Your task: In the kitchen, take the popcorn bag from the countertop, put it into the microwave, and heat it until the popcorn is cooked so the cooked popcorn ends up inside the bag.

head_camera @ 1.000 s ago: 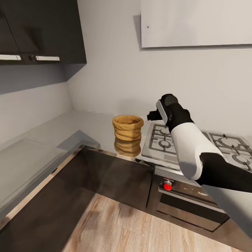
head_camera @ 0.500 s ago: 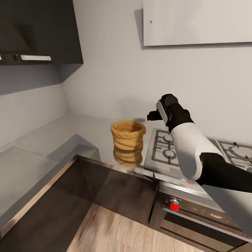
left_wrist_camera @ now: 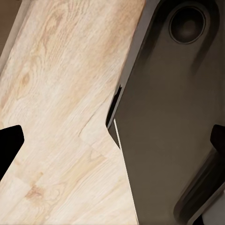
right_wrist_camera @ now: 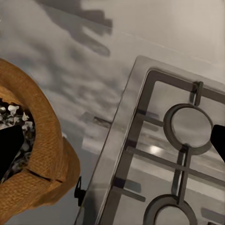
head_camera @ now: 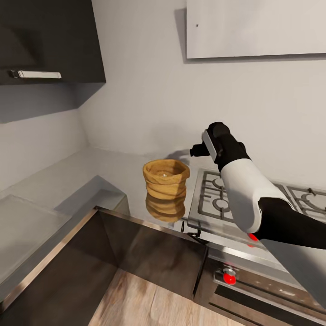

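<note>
One popcorn bag (head_camera: pixel 165 178) stands upright on the countertop (head_camera: pixel 90 170), just beside the gas hob (head_camera: pixel 217 199) at its 9 o'clock. The right gripper (head_camera: pixel 195 149) hovers at the bag's 1 o'clock, fingers spread, holding nothing. The left gripper (left_wrist_camera: pixel 112 140) hangs spread over the wood floor (left_wrist_camera: pixel 56 117).

Risk: an off-centre descent could catch the rim, tip the sack and spill the white kernels (right_wrist_camera: pixel 16 122).

Count: one bag, two burners (right_wrist_camera: pixel 190 125) in the right wrist view.
</note>
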Controlling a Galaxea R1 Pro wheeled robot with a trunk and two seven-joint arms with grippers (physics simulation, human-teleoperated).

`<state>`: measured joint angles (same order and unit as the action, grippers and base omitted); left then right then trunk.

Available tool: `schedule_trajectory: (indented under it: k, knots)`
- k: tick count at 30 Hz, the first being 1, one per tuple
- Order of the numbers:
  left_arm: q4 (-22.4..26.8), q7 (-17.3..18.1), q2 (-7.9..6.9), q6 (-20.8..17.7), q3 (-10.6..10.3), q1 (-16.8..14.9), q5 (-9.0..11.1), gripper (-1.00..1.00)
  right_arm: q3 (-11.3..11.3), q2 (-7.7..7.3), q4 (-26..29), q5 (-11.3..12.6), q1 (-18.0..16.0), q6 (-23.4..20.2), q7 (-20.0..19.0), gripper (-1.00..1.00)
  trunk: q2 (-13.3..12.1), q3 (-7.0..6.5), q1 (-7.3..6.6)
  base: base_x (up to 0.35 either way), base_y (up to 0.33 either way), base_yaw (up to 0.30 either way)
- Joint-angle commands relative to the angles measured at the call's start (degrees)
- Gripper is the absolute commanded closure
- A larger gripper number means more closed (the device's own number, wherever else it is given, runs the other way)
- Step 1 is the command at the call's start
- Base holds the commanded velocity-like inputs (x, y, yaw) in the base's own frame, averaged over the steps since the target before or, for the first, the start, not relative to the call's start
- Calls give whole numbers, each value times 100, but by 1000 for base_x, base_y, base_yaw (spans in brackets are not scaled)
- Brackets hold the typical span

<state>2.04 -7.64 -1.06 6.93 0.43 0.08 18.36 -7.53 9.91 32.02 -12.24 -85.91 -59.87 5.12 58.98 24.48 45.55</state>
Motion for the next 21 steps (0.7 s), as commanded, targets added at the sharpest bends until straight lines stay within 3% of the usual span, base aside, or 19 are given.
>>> schedule_trajectory:
  k: [1,6,15,21]
  knots:
    - [6,-9,0,10,1,1,18,-100,-38,9,-4,-10,-5,-13,15,-100,4,6,0,0,0,0]
    - [6,-9,0,10,1,1,18,-100,-63,9,-10,-7,-5,-13,3,-100,4,6,0,0,0,44]
    - [6,-9,0,10,1,1,18,-100,-81,9,-219,-7,-5,-13,2,-100,4,6,0,0,0,237]
    - [6,-9,0,10,1,1,18,-100,-133,9,-380,-31,71,-13,47,-100,4,6,0,0,0,41]
